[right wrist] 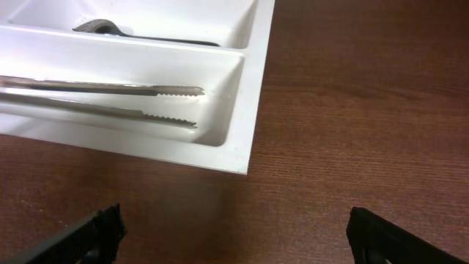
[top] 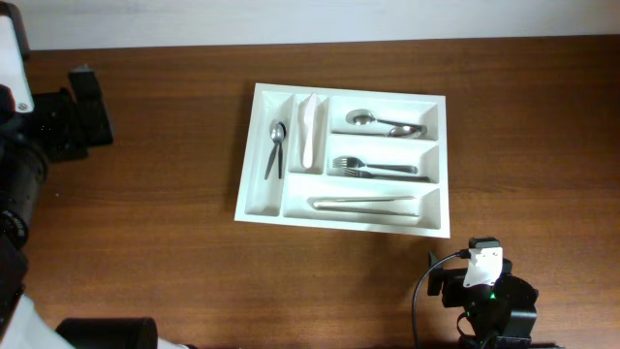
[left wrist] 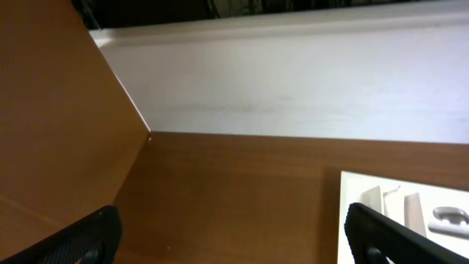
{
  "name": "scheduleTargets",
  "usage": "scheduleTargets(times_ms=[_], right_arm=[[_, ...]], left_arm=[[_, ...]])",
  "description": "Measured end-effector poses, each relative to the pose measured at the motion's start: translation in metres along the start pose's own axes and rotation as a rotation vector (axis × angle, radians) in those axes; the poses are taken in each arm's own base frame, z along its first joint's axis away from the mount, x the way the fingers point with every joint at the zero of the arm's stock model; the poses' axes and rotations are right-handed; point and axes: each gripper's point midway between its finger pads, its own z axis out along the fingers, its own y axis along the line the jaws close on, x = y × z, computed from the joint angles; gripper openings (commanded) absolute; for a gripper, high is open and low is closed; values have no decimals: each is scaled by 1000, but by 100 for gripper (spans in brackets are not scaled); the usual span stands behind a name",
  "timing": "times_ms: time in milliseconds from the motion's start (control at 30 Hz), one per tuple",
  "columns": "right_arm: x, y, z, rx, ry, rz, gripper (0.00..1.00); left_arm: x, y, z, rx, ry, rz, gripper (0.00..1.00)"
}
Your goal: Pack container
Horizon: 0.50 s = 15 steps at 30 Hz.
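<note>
The white cutlery tray [top: 439, 160] lies in the middle of the brown table. Its narrow left compartments hold two small spoons [top: 275, 147] and a white utensil [top: 308, 131]. Its long compartments hold two large spoons [top: 386, 123], two forks [top: 378, 169] and metal tongs [top: 363, 204]. In the right wrist view the tray's near right corner [right wrist: 245, 110] and the tongs' toothed tips [right wrist: 172, 106] show. My right gripper [right wrist: 234, 238] is open and empty over bare table in front of that corner. My left gripper [left wrist: 234, 238] is open and empty, far left of the tray [left wrist: 352, 198].
A white wall [left wrist: 293, 81] runs along the table's far edge. The left arm's black body [top: 58, 121] sits at the far left. The right arm's gripper with its cable [top: 484, 291] is at the front right.
</note>
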Motion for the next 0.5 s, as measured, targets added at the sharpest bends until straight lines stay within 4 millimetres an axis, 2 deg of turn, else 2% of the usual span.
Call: scheduleTargets(times_ms=[100,233,367,500], right_arm=[[0,0,0,0,-1,0,99],[0,0,0,0,0,0,99],[0,0,0,0,0,0,99],[0,0,0,0,-2,0,99]], left_arm=[[11,0,-3,2,39,11,99],[38,6,-18,-9,93,46,99],[45,20,-33,-74,-11,37,99],[57,26,-35,-123,-168,-9,99]])
